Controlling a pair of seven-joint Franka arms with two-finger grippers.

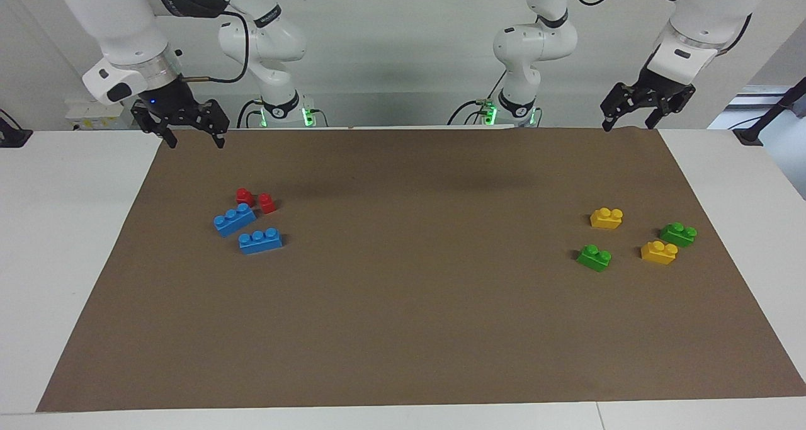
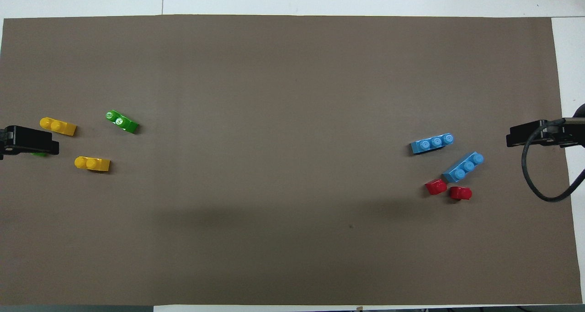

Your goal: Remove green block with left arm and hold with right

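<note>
While resting on the brown mat [image 1: 403,329] toward the left arm's end, green block [image 1: 594,257] untouched, beside two yellow bricks [image 1: 606,218]. Left gripper [image 1: 633,120] and right gripper [image 1: 194,135] raised over the mat's short ends, fingers spread, empty.

Darker green two-stud plastic brick [image 2: 39,154] almost fully hidden under the black left gripper [image 2: 27,140] in the overhead view, only a sliver showing at the gripper's 5 o'clock, both grippers cut off by that view's side edges, right gripper [image 2: 539,135] at 3 o'clock
</note>
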